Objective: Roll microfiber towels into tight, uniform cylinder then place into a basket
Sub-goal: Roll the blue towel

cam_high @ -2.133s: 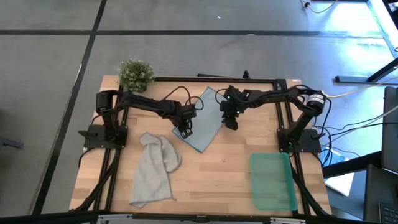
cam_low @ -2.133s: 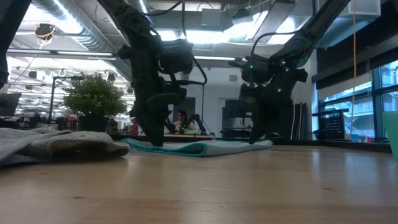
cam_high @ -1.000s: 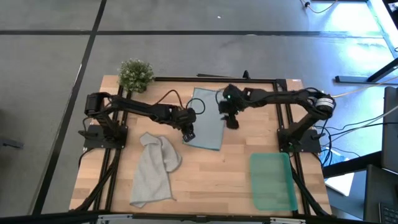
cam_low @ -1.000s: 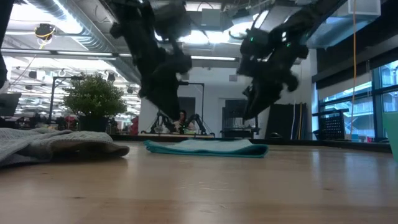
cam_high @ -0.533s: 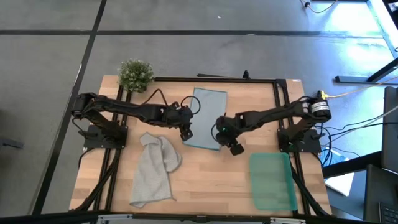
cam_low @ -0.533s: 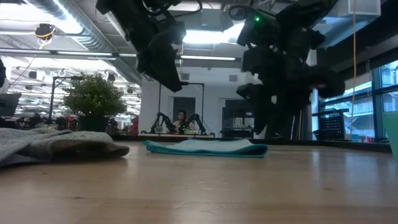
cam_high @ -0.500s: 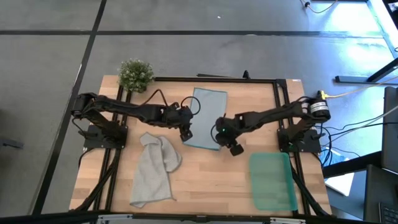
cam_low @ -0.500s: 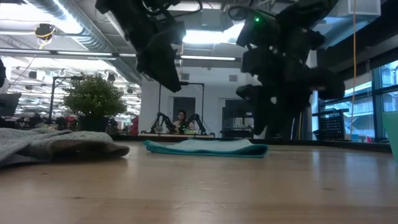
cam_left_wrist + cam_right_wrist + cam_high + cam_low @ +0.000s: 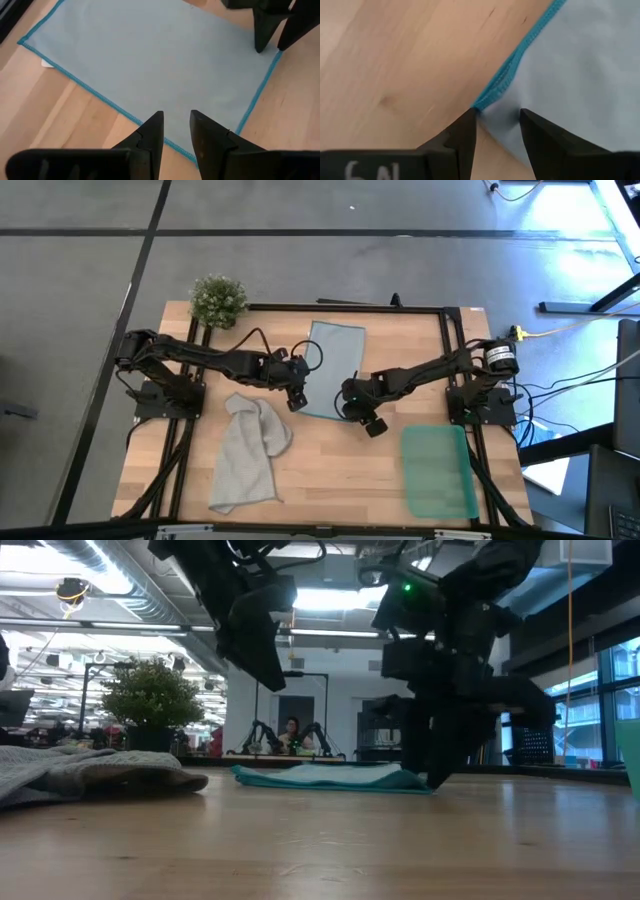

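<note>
We see the pale blue towel (image 9: 332, 368) now lying flat and squared on the table (image 9: 340, 470), where two seconds back it sat skewed with both grippers on it. The right arm has since swung toward the towel's near end, while the left gripper has mainly risen. So the spreading looks done and the roll is about to start from that near edge, in our judgement.

The right gripper (image 9: 357, 412) has dropped to the towel's near right corner. In the right wrist view its fingers (image 9: 462, 137) straddle the stitched blue hem (image 9: 512, 70) right at the corner, parted with cloth between them, not yet pinched. We call it open around the corner. The low view shows that gripper (image 9: 437, 775) down at table level, touching or almost touching the cloth edge.

The left gripper (image 9: 293, 394) hangs above the near left corner, off the table. In the left wrist view its fingers (image 9: 152, 132) point down at the hem, with a narrow gap and nothing between them. We call it open and empty. The right arm's fingertips show at the opposite corner in that same view.

The left arm reaches in from the left side, stretched long and low; the right arm reaches in from its base with the wrist tipped down.

The grey towel (image 9: 245, 455) lies crumpled near the front left, untouched. The basket (image 9: 438, 472) sits at the front right, nothing in it. A small plant (image 9: 217, 299) stands at the back left corner. No rolling has happened yet.
</note>
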Controlling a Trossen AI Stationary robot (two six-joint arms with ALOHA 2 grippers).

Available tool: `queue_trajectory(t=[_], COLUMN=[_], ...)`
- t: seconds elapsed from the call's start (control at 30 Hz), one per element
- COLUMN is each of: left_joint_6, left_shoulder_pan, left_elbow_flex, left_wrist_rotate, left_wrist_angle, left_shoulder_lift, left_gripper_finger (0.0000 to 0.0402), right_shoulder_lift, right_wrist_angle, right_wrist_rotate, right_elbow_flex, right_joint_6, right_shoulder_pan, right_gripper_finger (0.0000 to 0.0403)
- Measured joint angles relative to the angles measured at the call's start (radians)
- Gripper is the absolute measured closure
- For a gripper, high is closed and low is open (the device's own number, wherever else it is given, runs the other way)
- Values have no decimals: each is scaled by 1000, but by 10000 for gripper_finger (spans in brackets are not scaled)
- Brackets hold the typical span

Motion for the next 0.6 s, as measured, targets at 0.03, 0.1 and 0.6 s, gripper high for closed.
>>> queue_trajectory(t=[0.03, 0.1, 0.6], left_joint_6=[-4, -7, -14], left_shoulder_pan=[0, 0, 0], left_elbow_flex=[0, 0, 0], left_wrist_rotate=[0, 1, 5], left_wrist_angle=[-1, -2, -4], left_shoulder_lift=[0, 0, 0], left_gripper_finger=[311, 311, 311], right_shoulder_lift=[9, 24, 39], right_wrist_angle=[6, 15, -20], right_wrist_rotate=[0, 4, 20], right_elbow_flex=[0, 2, 37], right_joint_6=[0, 0, 22], right_shoulder_pan=[0, 0, -11], right_gripper_finger=[250, 252, 394])
